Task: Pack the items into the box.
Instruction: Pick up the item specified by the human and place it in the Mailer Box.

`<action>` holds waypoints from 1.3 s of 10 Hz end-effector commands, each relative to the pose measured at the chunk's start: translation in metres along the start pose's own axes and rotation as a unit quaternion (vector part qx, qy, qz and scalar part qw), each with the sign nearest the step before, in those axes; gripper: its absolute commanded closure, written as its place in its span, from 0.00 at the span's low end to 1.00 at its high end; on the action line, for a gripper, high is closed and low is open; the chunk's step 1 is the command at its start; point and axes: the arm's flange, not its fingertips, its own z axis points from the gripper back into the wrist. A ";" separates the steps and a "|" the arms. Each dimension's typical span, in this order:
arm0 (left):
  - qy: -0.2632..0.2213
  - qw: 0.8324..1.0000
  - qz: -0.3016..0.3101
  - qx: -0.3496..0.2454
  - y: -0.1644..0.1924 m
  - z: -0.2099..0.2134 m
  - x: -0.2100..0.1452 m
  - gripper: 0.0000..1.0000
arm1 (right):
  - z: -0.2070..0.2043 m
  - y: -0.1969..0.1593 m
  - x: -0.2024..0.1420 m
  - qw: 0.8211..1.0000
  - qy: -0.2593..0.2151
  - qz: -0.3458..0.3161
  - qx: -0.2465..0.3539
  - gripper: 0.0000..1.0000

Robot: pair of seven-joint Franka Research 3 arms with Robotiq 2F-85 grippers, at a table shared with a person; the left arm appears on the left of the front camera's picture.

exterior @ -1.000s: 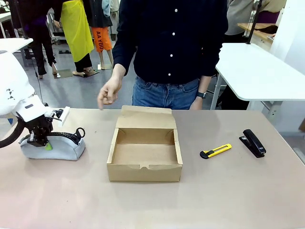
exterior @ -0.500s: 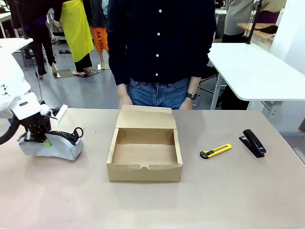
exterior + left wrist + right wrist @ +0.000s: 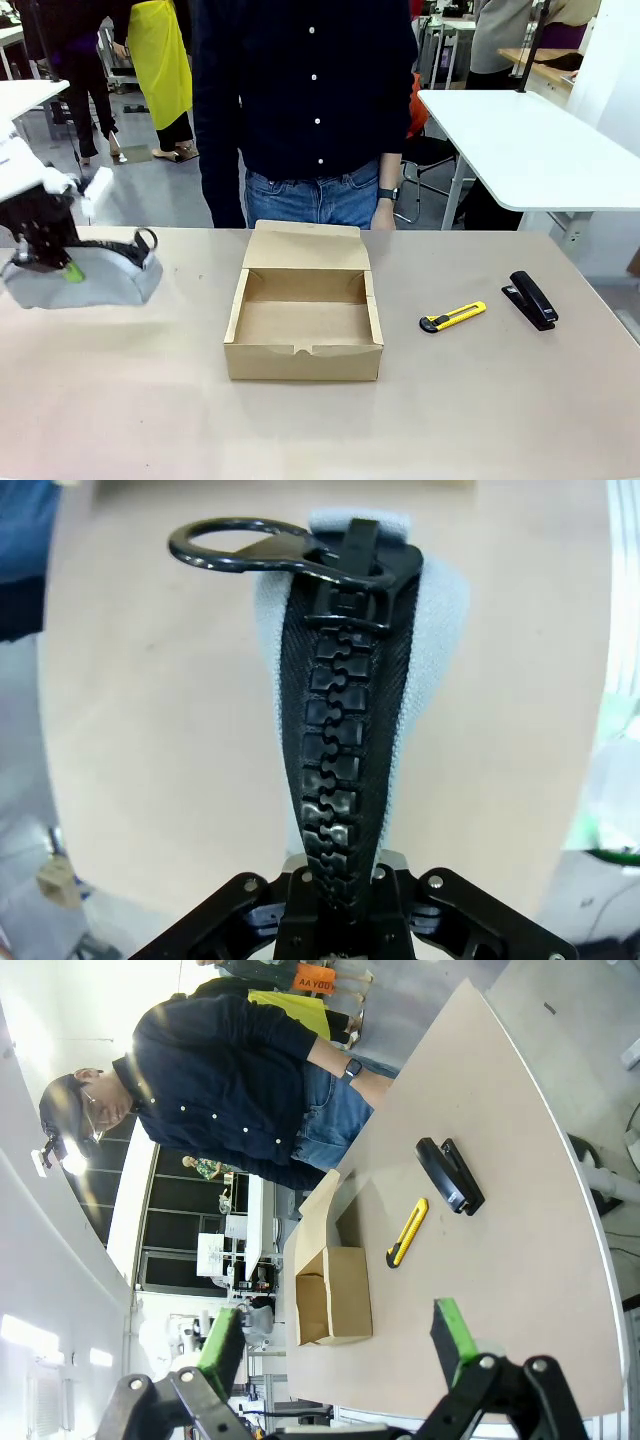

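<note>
My left gripper (image 3: 47, 262) is shut on the top of the light-grey pouch (image 3: 100, 286) at the far left and holds it just off the table. In the left wrist view the pouch's black zipper (image 3: 338, 740) runs up from between my shut jaws to its loop (image 3: 238, 550). The brown box (image 3: 303, 322) stands open in the middle of the table, its flap lid raised at the back. To the right of the box lies the yellow-and-black knife (image 3: 452, 316). My right gripper (image 3: 338, 1345) hangs open and empty high above the table, pointing nearly level across it, with the box (image 3: 335, 1295) and the knife (image 3: 408, 1232) in view.
A black stapler (image 3: 531, 299) lies right of the knife, near the table's right edge. A person in a dark shirt (image 3: 300, 90) stands at the far side behind the box, hands down. A white table (image 3: 530, 150) stands at the back right.
My left gripper has closed on the pouch and carried it up and to the left. The person has drawn the hand back and stepped to the left.
</note>
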 end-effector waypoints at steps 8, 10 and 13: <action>-0.025 0.999 0.027 0.008 -0.015 0.028 -0.002 1.00 | 0.000 0.002 0.003 1.000 -0.008 0.013 0.010 0.00; -0.060 0.998 0.019 -0.017 -0.027 0.028 0.033 0.94 | 0.000 0.002 0.003 1.000 -0.008 0.013 0.010 0.00; 0.013 1.000 0.000 -0.006 -0.037 0.024 0.158 0.94 | 0.000 0.002 0.003 1.000 -0.008 0.013 0.010 0.00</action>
